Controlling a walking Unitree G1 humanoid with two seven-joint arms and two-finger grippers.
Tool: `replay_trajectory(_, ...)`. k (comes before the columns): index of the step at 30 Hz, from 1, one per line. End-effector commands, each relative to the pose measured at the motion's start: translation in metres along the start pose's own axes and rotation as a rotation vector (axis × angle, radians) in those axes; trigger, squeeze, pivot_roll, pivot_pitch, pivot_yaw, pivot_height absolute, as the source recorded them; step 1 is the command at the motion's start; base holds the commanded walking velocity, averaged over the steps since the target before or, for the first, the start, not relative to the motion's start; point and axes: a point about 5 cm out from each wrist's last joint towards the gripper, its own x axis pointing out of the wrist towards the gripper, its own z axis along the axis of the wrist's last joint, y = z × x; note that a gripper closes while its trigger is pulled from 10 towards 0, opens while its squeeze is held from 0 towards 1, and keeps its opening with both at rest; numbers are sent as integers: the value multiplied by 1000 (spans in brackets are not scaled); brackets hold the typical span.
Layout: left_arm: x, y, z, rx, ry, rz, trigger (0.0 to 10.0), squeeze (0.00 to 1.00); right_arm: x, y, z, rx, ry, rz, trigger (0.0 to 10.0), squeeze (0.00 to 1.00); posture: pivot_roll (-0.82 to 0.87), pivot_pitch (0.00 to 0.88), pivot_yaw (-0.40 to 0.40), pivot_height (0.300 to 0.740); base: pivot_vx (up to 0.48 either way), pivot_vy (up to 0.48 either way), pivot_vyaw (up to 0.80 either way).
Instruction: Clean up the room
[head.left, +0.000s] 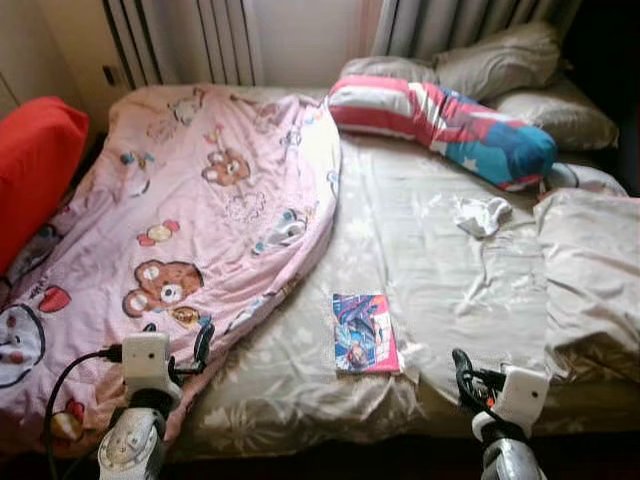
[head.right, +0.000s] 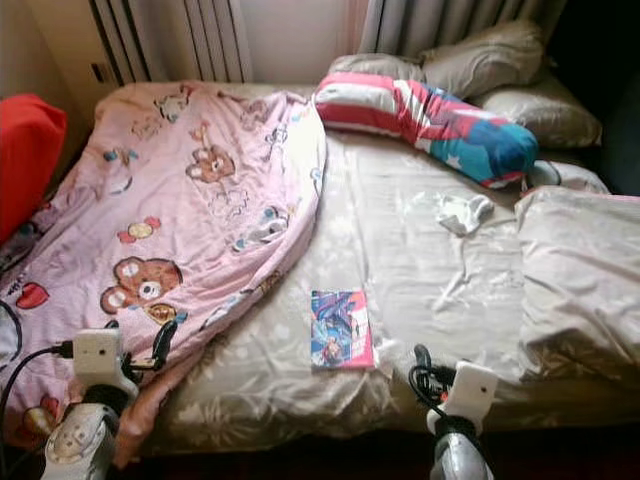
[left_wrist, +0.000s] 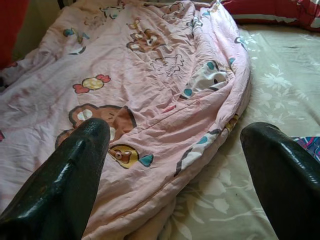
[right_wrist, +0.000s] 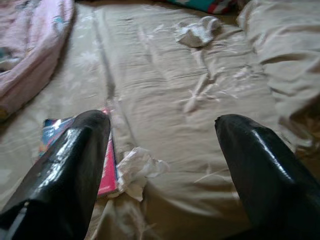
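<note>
A colourful book lies on the bed at eleven o'clock from the right gripper, fingers spread; reaching carelessly could snag the crumpled tissue beside it.

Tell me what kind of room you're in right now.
Most likely a bedroom. A bed with a beige sheet lies ahead, a pink cartoon-bear quilt spread over its left side and pillows at the head under curtains. Both grippers, left and right, hover open at its near edge.
</note>
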Motion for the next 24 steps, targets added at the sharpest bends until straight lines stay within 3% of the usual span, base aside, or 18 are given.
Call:
replay_trajectory(1,1,1,2,2,-1,2,10000,0,0,-2,2,8,-8,-9,10000,0,176,110,-31,740,0,0,0)
replay_trajectory(11,-3,-2,-1,16,25,-30,10000,0,-4,-4,-2,31,-6,-40,10000,0,166,116,26,740,0,0,0)
replay_trajectory(24,-13,5,-5,5,43,2,10000,0,-13,-7,-5,25,-10,-30,10000,0,170,119,13,740,0,0,0)
